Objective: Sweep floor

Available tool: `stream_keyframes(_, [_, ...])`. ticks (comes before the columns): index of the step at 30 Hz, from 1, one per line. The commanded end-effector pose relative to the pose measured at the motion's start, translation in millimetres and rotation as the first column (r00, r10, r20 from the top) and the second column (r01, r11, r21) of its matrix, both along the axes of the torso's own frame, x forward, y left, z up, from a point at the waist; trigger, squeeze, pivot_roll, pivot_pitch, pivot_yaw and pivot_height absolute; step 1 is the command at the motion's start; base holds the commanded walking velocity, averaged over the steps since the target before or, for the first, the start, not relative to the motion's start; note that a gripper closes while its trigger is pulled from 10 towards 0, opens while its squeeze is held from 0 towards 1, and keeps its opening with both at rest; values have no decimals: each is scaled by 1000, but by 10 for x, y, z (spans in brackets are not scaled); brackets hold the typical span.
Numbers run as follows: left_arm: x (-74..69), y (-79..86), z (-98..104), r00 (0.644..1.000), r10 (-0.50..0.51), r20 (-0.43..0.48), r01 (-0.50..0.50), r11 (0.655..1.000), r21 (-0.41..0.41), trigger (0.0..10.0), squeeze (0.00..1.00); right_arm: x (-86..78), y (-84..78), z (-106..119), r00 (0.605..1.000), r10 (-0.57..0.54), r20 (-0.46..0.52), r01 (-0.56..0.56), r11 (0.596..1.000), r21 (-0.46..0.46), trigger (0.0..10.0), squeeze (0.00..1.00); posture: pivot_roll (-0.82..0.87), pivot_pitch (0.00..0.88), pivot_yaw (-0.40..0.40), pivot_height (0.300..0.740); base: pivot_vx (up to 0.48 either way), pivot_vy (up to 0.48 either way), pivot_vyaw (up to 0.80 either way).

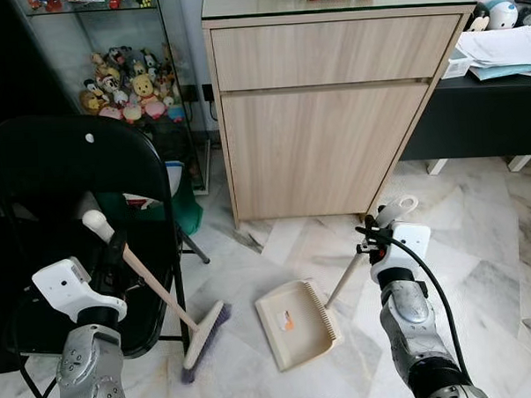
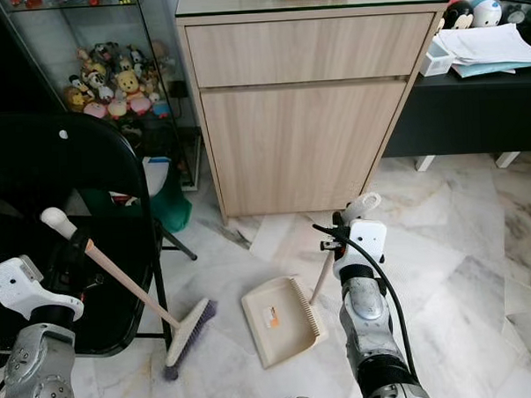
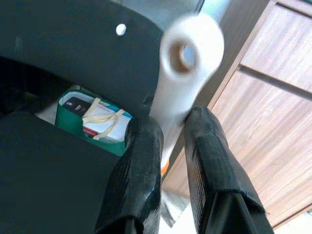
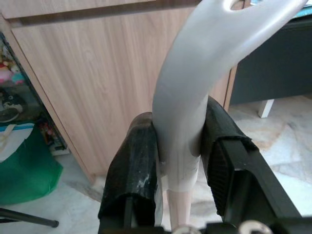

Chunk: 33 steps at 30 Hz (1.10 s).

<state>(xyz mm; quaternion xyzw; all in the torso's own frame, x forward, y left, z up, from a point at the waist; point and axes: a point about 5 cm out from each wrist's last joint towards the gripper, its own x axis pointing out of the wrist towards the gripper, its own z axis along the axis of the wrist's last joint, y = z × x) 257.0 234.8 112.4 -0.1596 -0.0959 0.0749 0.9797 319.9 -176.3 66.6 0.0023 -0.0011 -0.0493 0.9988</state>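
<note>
Left eye view | left gripper point(image 3: 168, 139) jaws clamped on wooden-handled purple-bristled broom point(image 1: 155, 292) | right gripper point(image 4: 180, 146) jaws clamped on cream plastic dustpan point(image 1: 293, 324) handle, pan on marble floor point(image 1: 497, 242)

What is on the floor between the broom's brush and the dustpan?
Just bare marble floor, seen in the left eye view. The broom's brush and the dustpan lie apart, with nothing between them.

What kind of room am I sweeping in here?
Probably a home living room or study: marble floor, a wooden cabinet, a glass case of plush toys, and a dark desk with papers.
</note>
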Motion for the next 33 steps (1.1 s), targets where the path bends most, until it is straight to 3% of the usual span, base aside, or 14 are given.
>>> stream_keyframes(1, [7, -49, 34, 1000, -23, 8, 23, 1000, -11, 10000, 0, 23, 16, 69, 999, 7, 41, -7, 1000, -2, 10000, 0, -54, 93, -8, 740, 0, 0, 0])
stream_keyframes(10, [50, -83, -43, 999, -43, -23, 42, 999, -31, 10000, 0, 17, 12, 53, 1000, 6, 31, -6, 1000, -1, 10000, 0, -58, 106, -9, 740, 0, 0, 0])
stream_keyframes(13, [63, -103, -97, 996, -66, -64, 68, 997, 27, 10000, 0, 15, 9, 44, 1000, 7, 26, -7, 1000, -1, 10000, 0, -57, 116, -12, 740, 0, 0, 0])
stream_keyframes(17, [80, -94, -125, 995, -69, -77, 73, 996, 44, 10000, 0, 11, 8, 35, 1000, 7, 22, -7, 1000, -1, 10000, 0, -58, 124, -14, 740, 0, 0, 0])
stream_keyframes(18, [92, -87, -144, 994, -75, -85, 80, 995, 54, 10000, 102, 11, 12, 32, 1000, 9, 19, -9, 1000, -1, 10000, 0, -58, 132, -15, 740, 0, 0, 0])
stream_keyframes(19, [92, -87, -144, 994, -75, -85, 80, 995, 54, 10000, 102, 11, 12, 32, 1000, 9, 19, -9, 1000, -1, 10000, 0, -58, 132, -15, 740, 0, 0, 0])
stream_keyframes(20, [99, -82, -155, 993, -78, -90, 83, 995, 58, 10000, 1000, 12, 16, 31, 1000, 10, 17, -10, 1000, -1, 10000, 0, -58, 132, -15, 740, 0, 0, 0])
stream_keyframes(22, [106, -71, -171, 993, -74, -94, 80, 995, 57, 10000, 1000, 12, 16, 30, 1000, 11, 16, -11, 1000, -1, 10000, 0, -58, 132, -15, 740, 0, 0, 0])
stream_keyframes(24, [111, -61, -194, 992, -73, -99, 79, 995, 54, 10000, 388, 13, 16, 31, 1000, 11, 15, -11, 1000, 0, 10000, 0, -63, 144, -19, 740, 0, 0, 0])
stream_keyframes(25, [111, -64, -209, 992, -77, -102, 82, 995, 51, 10000, 0, 13, 17, 30, 1000, 12, 15, -12, 1000, 0, 10000, 0, -63, 144, -19, 740, 0, 0, 0])
stream_keyframes(33, [158, -86, -270, 990, -85, -112, 92, 994, 62, 10000, 0, 13, -2, 30, 1000, 11, 13, -11, 1000, -3, 10000, 0, -68, 152, -23, 740, 0, 0, 0])
